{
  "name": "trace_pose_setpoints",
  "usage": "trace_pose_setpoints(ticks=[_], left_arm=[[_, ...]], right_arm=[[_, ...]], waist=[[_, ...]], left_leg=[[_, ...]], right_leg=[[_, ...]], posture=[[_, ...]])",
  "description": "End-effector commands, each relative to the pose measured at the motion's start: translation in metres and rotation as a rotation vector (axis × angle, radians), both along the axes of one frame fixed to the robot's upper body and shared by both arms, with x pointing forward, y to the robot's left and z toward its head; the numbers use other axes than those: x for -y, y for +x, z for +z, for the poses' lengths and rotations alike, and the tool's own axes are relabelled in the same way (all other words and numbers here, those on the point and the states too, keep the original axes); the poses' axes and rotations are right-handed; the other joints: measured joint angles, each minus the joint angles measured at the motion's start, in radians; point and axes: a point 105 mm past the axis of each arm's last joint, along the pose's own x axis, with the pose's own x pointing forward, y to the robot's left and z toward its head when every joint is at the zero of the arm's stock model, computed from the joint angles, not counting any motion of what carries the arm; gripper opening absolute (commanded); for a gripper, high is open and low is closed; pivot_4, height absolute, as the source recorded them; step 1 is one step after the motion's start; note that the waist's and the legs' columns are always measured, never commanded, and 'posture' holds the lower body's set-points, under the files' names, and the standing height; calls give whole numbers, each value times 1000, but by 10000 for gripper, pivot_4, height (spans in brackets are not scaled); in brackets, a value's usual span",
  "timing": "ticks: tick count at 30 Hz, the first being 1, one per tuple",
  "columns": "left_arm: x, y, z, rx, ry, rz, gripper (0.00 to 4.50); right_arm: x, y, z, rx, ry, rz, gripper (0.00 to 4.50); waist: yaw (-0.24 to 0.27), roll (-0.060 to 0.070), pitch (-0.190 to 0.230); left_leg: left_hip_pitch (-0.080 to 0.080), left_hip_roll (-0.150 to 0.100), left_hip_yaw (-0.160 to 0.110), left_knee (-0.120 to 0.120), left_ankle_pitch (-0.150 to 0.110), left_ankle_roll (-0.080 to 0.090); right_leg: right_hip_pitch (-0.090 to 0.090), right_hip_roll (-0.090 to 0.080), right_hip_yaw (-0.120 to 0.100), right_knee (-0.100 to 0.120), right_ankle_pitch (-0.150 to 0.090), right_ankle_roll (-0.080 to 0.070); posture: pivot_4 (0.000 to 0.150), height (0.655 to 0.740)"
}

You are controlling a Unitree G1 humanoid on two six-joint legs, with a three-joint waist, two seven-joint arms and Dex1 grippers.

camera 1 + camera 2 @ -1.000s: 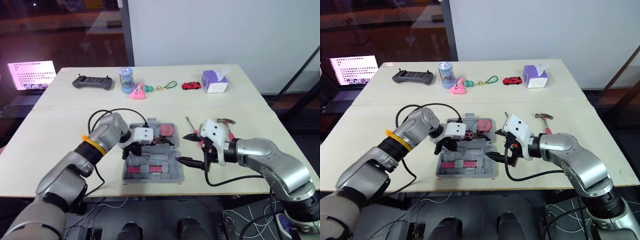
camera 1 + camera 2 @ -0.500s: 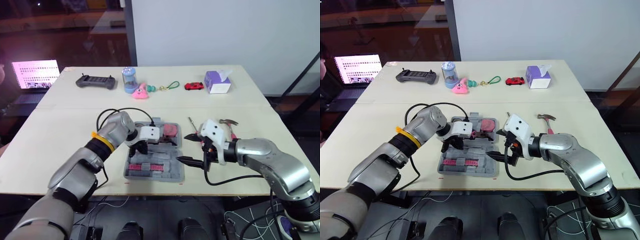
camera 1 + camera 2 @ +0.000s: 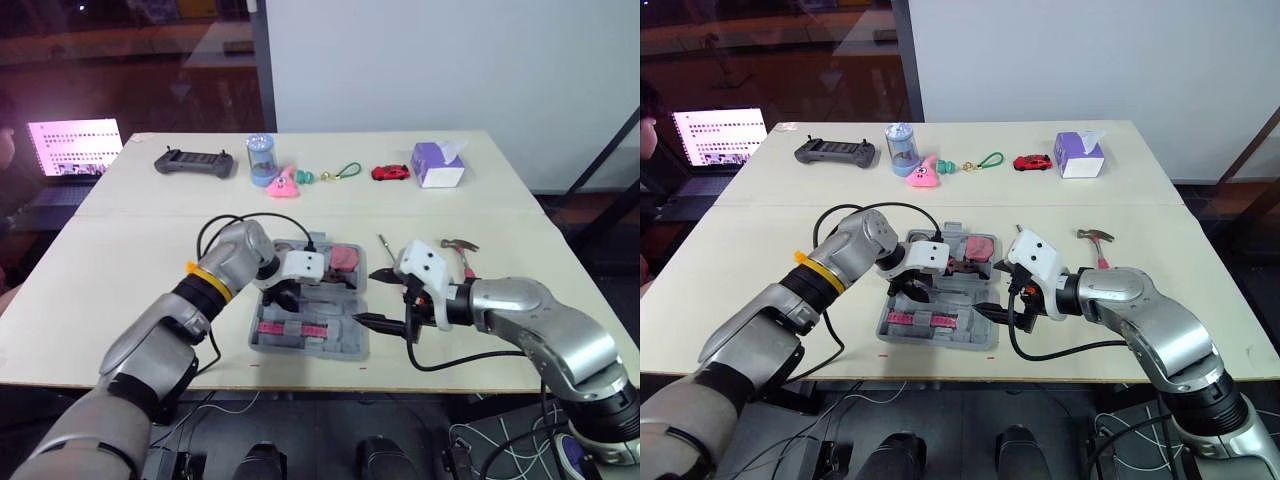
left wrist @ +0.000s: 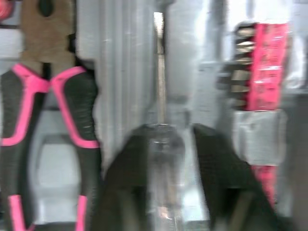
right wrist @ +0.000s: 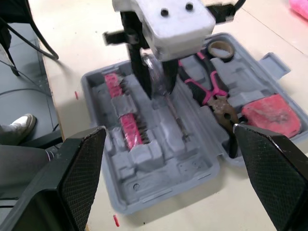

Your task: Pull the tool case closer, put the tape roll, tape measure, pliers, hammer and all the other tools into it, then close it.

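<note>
The open grey tool case (image 3: pixel 310 347) lies on the surface (image 3: pixel 120 270) near its front edge, between the two arms. The left claw (image 4: pixel 166 144) is down inside the case, opening around the clear handle of a screwdriver (image 4: pixel 159 86), whose shaft lies along a moulded slot. To one side of it sit the pliers (image 4: pixel 48 96) with pink and black grips, and to the other a pink holder of bits (image 4: pixel 267 67). The tape roll (image 5: pixel 221 48) and a pink tape measure (image 5: pixel 271 114) also rest in the case.

The right claw (image 3: pixel 365 297) hangs at the case's right edge, spread wide and holding nothing. The hammer (image 3: pixel 458 245) lies on the surface behind the right wrist, outside the case.

At the far side stand a purple tissue box (image 3: pixel 437 163) and a black controller (image 3: pixel 197 161). A laptop screen (image 3: pixel 70 148) shows lines of text too small to read.
</note>
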Motion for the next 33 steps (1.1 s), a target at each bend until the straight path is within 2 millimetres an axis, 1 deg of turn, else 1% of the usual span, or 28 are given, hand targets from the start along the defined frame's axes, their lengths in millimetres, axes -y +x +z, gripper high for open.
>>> trace_pose_setpoints(ticks=[1, 5, 8, 10, 12, 14, 15, 16, 19, 21, 22, 24, 27, 28, 30, 33], left_arm=[[1, 6, 31, 68, -67, -1, 35907], [-5, 2, 43, 85, -143, -39, 35907], [-9, -1, 52, 124, -252, -72, 35907], [-16, 0, 57, 108, -359, -3, 35907], [-27, 7, 57, 149, -422, 79, 35907], [-33, 10, 60, 184, -528, 102, 35907], [-36, 8, 62, 220, -555, 64, 35907], [-39, 4, 63, 206, -593, 51, 35907], [-55, 3, 64, 30, -714, 164, 35907], [-70, 12, 56, 79, -670, 223, 30719], [-75, 12, 54, 79, -660, 217, 27369], [-79, 9, 52, 60, -654, 199, 18783], [-81, 2, 41, 21, -601, 157, 3341], [-81, 0, 37, 7, -590, 147, 296], [-75, -3, 30, -5, -562, 108, 296], [-66, -1, 27, 20, -530, 69, 296]], right_arm=[[-4, 2, 9, 46, 5, 23, 45000], [-5, 2, 9, 49, 11, 30, 45000], [-5, 2, 9, 47, 10, 35, 45000], [-5, 2, 8, 45, 9, 41, 45000], [-6, 3, 8, 46, 7, 48, 45000], [-6, 3, 8, 48, 6, 52, 45000], [-7, 4, 8, 48, 6, 55, 45000], [-7, 4, 8, 49, 6, 57, 45000], [-10, 4, 8, 50, 9, 66, 45000], [-12, 4, 8, 50, 11, 70, 45000], [-12, 3, 8, 50, 12, 71, 45000], [-13, 3, 7, 49, 14, 72, 45000], [-12, 2, 6, 46, 14, 69, 45000], [-11, 3, 6, 45, 14, 68, 45000], [-11, 2, 7, 46, 12, 67, 45000], [-12, 2, 9, 50, 10, 67, 45000]], waist=[[0, 0, 0], [-4, 0, 0], [-6, 0, 0], [-6, 0, 0], [-8, 0, 0], [-13, 0, 0], [-15, 0, 0], [-17, 0, 0], [-23, 0, 0], [-26, 0, 0], [-26, 0, 0], [-28, 0, 0], [-27, 0, 0], [-26, 0, 0], [-25, 0, 0], [-25, 0, 0]], left_leg=[[0, 0, 0, 0, 0, 0], [0, 0, 0, 0, 0, 0], [0, 0, 0, 0, 0, 0], [0, 0, 0, 0, 0, 0], [0, 0, 0, 0, 0, 0], [0, 0, 0, 0, 0, 0], [0, 0, 0, 0, 0, 0], [0, 0, 0, 0, 0, 0], [0, 0, 0, 0, 1, -2], [0, 0, 0, 0, 0, 0], [0, 0, -1, 0, 0, 0], [0, 0, 0, 0, 0, 0], [0, 0, 0, 0, 1, -2], [0, 0, 0, 0, 1, -3], [0, 0, 0, 0, 1, -2], [0, 0, 0, 0, 1, -2]], right_leg=[[0, 0, 0, 0, 0, 0], [0, 0, 0, 0, 0, 0], [0, 0, 0, 0, 0, 0], [0, 0, 0, 0, 0, 0], [0, 0, 0, 0, 0, 0], [0, 0, 0, 0, 0, 0], [0, 0, 0, 0, 0, 0], [0, 0, 0, 0, 0, 0], [0, 0, 0, 0, 0, 0], [0, 0, 0, 1, 0, 0], [0, 0, 0, 1, 0, 0], [0, 0, 0, 1, 0, 0], [0, 0, 0, 0, 0, 0], [0, 0, 0, 0, 0, 0], [0, 0, 0, 0, 0, 0], [0, 0, 0, 0, 0, 0]], posture=[[1500, 7400], [1500, 7400], [1500, 7400], [1500, 7400], [1500, 7400], [1500, 7400], [1500, 7400], [1500, 7400], [1500, 7400], [1500, 7400], [1500, 7400], [1500, 7400], [1500, 7400], [1500, 7400], [1500, 7400], [1500, 7400]])
